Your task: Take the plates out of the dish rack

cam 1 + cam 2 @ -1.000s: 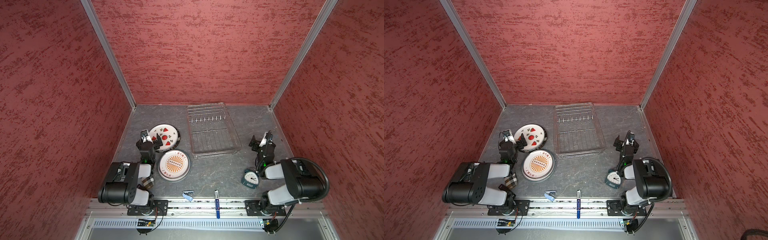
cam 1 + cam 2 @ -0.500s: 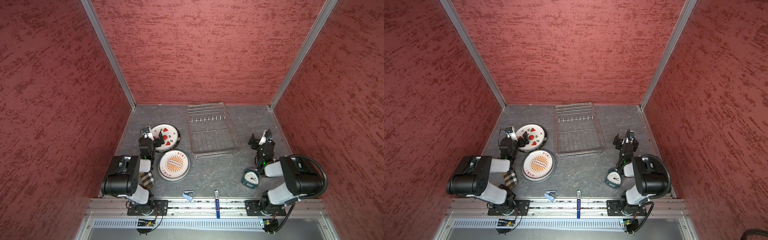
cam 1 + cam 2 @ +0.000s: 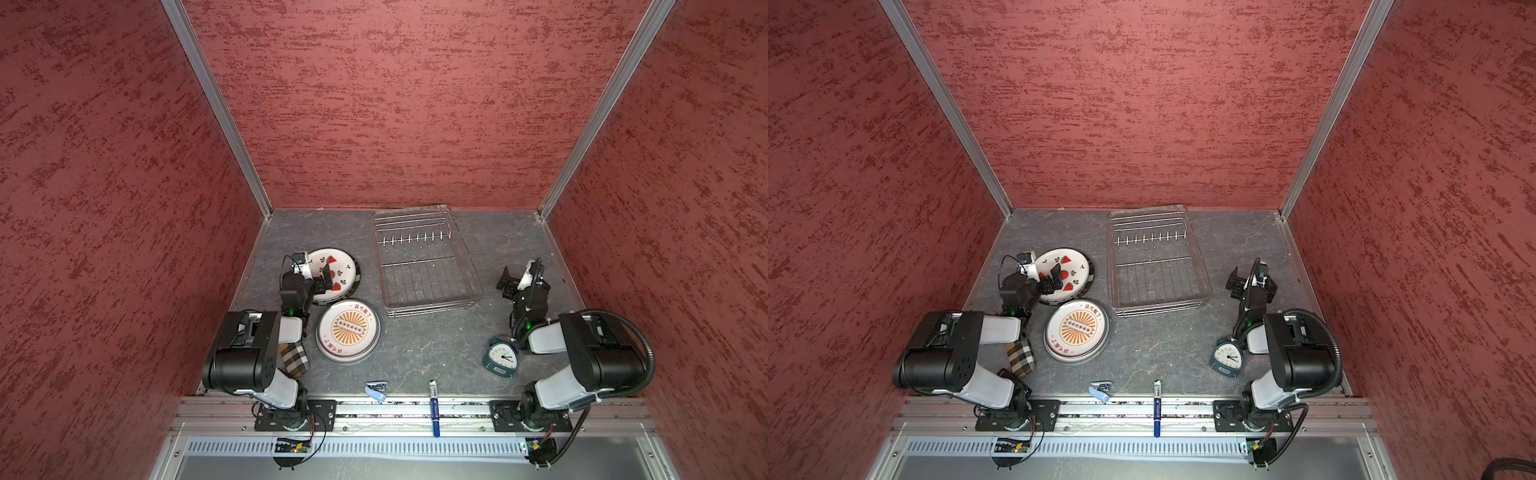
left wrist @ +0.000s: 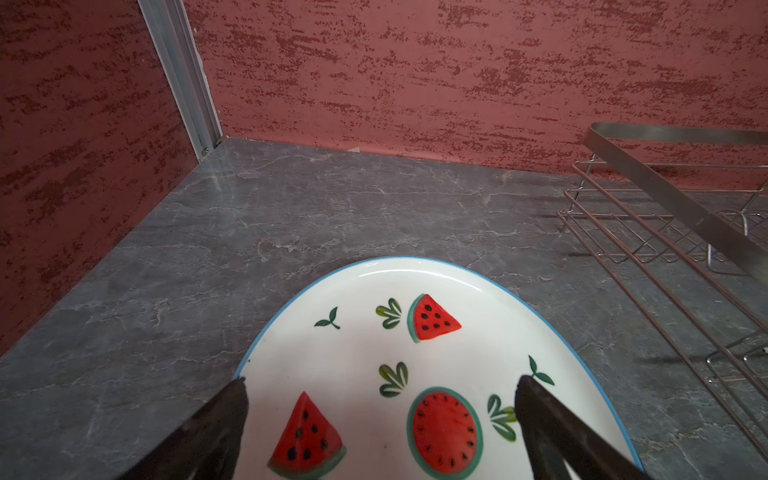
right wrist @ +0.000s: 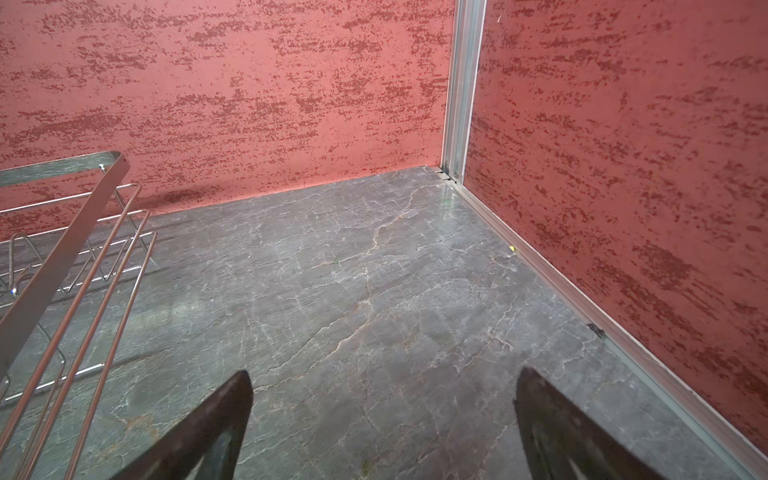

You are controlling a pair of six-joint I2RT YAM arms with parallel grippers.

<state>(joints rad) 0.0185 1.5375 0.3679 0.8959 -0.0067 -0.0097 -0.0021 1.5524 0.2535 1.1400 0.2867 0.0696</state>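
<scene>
Left gripper [image 4: 380, 392], wide, has been shifted slightly above the watermelon plate [image 3: 343, 270] beside the dish rack [image 3: 424, 266]; right gripper [image 5: 384, 388] wide, empty. Likely brittle, slick: rim advised.

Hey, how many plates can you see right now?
2: the watermelon plate under the left gripper, and the sunburst plate nearer the robot, both left of the rack. More may be stacked beneath.
</scene>
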